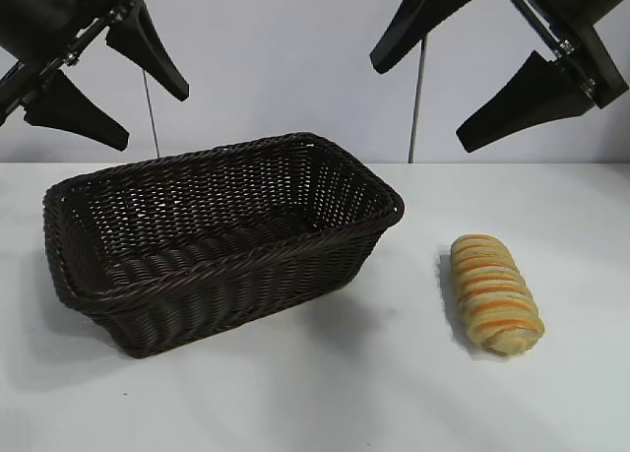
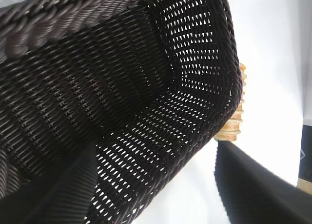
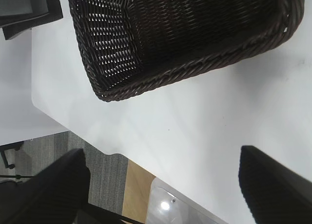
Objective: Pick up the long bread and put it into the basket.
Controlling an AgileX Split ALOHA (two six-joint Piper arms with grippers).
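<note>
The long bread [image 1: 495, 293] lies on the white table [image 1: 325, 393] toward the front, ridged stripes up, one rounded end pointing at the viewer, untouched by either of my claws. Just behind and to its left sits the basket [image 1: 212, 240], dark woven wicker with a braided rim, set at an angle and apart from the loaf; nothing lies inside it. From my left wrist the loaf shows only as a sliver past the basket's far wall. Above the basket's left end hangs my left gripper [image 1: 106, 81], fingers spread and holding nothing. Farthest back, high on the other side, my right gripper [image 1: 461, 80] hovers above the bread with its fingers likewise parted and bare.
</note>
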